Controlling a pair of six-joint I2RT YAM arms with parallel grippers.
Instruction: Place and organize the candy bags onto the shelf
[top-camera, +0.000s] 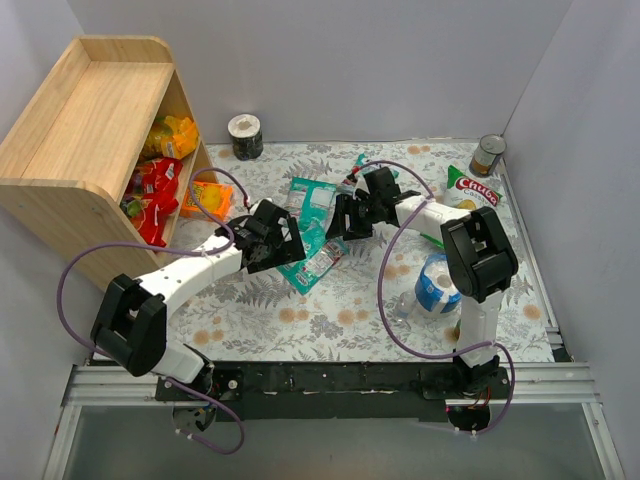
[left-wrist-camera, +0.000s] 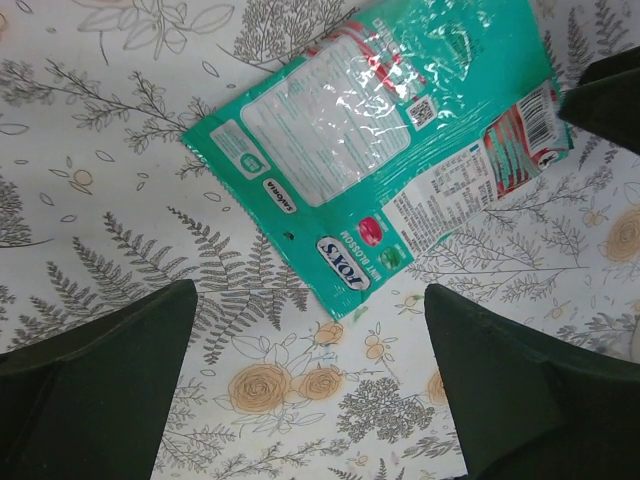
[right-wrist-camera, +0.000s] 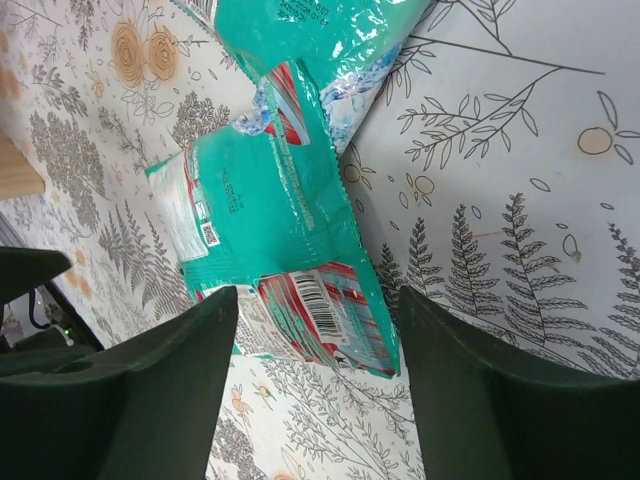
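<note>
Seen from above, the shelf (top-camera: 90, 150) stands at the far left of the table (top-camera: 300, 320). Orange-yellow bags (top-camera: 172, 135) and red bags (top-camera: 152, 190) sit in its tiers, and an orange bag (top-camera: 208, 197) lies on the table just beside its foot. Two teal bags overlap mid-table, the far teal bag (top-camera: 312, 198) and the near teal bag (top-camera: 322, 258). The left tool (top-camera: 288, 245) is over the near one's left edge, and the right tool (top-camera: 342, 218) is at their right side.

In the left wrist view, the left tool (left-wrist-camera: 310, 370) is spread wide over bare table. The near teal bag (left-wrist-camera: 370, 130) lies flat just beyond the fingers, untouched by them.

In the right wrist view, the right tool (right-wrist-camera: 315, 385) is also spread. The barcode end of the near teal bag (right-wrist-camera: 280, 230) lies between its fingers, and I cannot tell whether they touch it. The far teal bag (right-wrist-camera: 320, 40) overlaps the near bag's other end.
</note>
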